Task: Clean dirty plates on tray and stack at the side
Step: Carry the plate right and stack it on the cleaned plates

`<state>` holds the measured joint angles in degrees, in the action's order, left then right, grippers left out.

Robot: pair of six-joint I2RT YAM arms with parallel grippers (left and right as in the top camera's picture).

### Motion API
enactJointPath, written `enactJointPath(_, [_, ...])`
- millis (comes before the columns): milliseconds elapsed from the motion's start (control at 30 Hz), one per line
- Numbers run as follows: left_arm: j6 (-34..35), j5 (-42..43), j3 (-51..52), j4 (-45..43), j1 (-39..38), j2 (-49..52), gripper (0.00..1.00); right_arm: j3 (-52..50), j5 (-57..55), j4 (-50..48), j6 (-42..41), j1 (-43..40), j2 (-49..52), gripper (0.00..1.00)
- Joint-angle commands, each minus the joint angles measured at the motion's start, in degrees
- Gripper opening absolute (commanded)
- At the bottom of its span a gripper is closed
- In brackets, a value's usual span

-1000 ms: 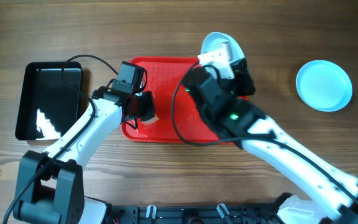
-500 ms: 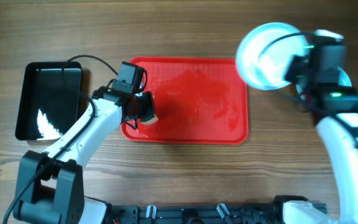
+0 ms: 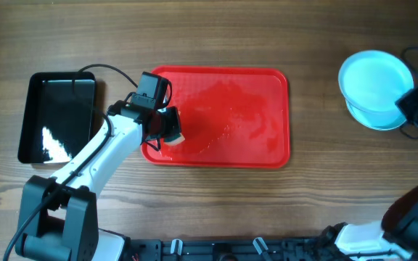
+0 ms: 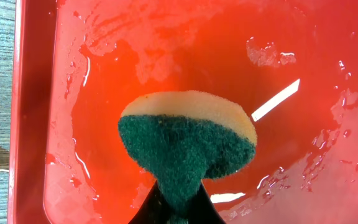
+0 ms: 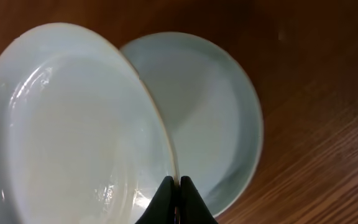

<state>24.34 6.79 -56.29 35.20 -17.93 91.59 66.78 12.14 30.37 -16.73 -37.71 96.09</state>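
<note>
Plates (image 3: 372, 80) are both well right of the red tray (image 3: 267, 152): the lower plate (image 5: 210, 118) lies on the wooden table (image 3: 209, 36), the upper plate (image 5: 73, 124) tilts just over it, rim pinched in the closed right gripper (image 5: 174, 199). Over the tray's wet left end, the left gripper (image 4: 178, 208) clamps a green-and-yellow sponge (image 4: 188, 146).

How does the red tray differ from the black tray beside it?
The red tray is clearly larger than the black tray. The red tray's long side runs across the table; the black tray's runs front to back. The red tray is wet and streaky; the black tray just looks glossy. Both are rectangular with rounded corners and raised rims.
</note>
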Motion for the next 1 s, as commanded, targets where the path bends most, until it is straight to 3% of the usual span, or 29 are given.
enactJointPath(0, [-0.1,0.7,0.5,0.2,0.0,0.0,0.04,0.6,2.7,-2.8,-3.3,-3.2,5.1,0.04])
enactJointPath(300, [-0.1,0.7,0.5,-0.1,0.0,0.0,0.05,0.6,0.8,-7.1,-3.4,-8.3,8.7,0.04])
enactJointPath(967, [-0.1,0.7,0.5,-0.9,0.0,0.0,0.05,0.6,0.3,-7.0,-2.8,-4.9,10.5,0.04])
